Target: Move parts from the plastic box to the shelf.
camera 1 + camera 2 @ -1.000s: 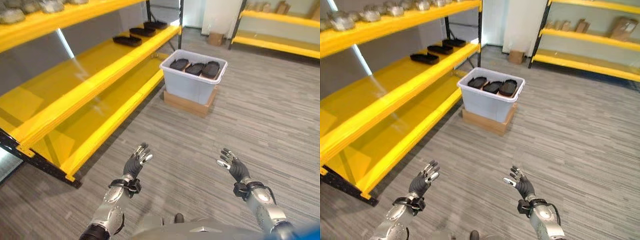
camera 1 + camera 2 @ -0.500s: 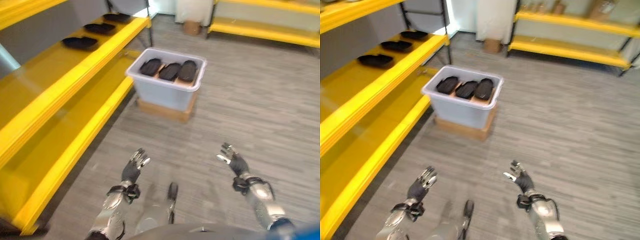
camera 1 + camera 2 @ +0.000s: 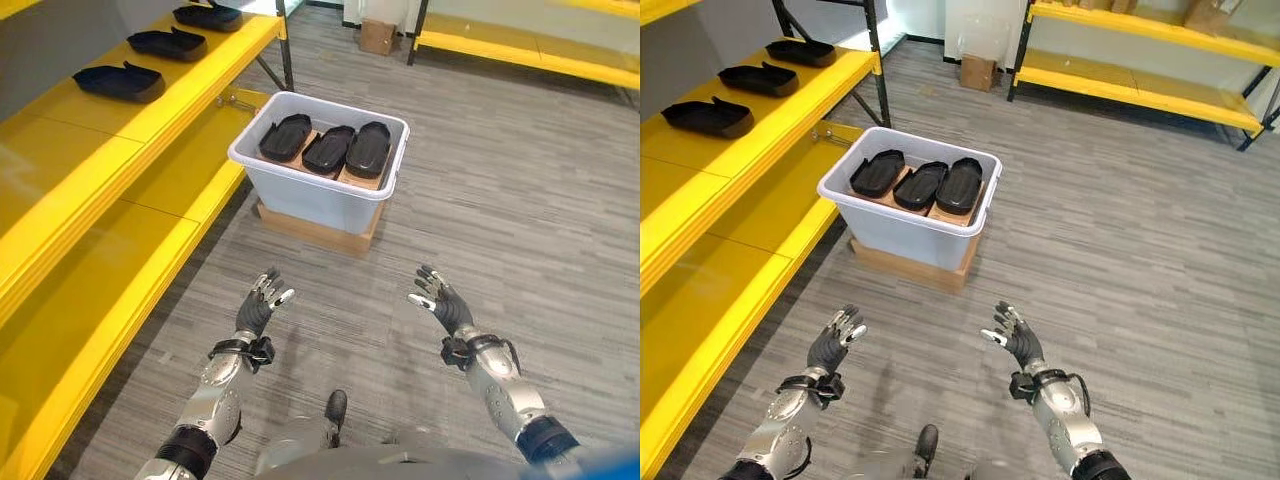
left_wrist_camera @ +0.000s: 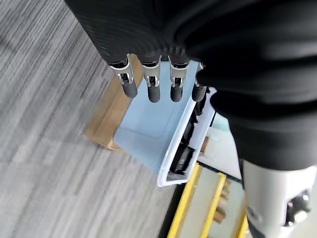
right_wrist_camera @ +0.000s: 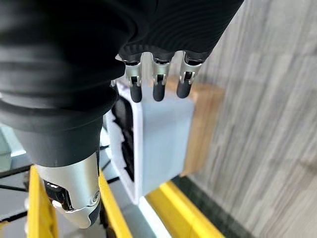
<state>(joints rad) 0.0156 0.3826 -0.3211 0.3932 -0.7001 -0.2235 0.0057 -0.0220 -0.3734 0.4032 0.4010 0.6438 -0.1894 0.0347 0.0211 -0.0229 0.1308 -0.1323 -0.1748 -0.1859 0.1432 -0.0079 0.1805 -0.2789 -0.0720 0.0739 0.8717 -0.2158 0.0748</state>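
A pale grey plastic box [image 3: 300, 195] stands on a flat brown cardboard base [image 3: 318, 230] on the floor ahead of me. Three black moulded parts [image 3: 330, 148] lie side by side inside it. Three more black parts [image 3: 120, 80] rest along the yellow shelf [image 3: 90, 165] on my left. My left hand [image 3: 258, 308] and right hand [image 3: 440, 304] hover over the floor short of the box, both open with fingers spread and nothing held. The wrist views look past straight fingers [image 4: 151, 87] at the box wall [image 5: 166, 134].
A lower yellow shelf level [image 3: 90, 300] runs along the left near the floor. Another yellow rack [image 3: 1140, 75] stands at the far side with a small cardboard carton [image 3: 978, 72] beside it. Grey plank floor [image 3: 520, 200] lies open to the right of the box.
The camera has swung and come closer, so the box now sits larger and nearer the middle. Both hands stay open and held out in front.
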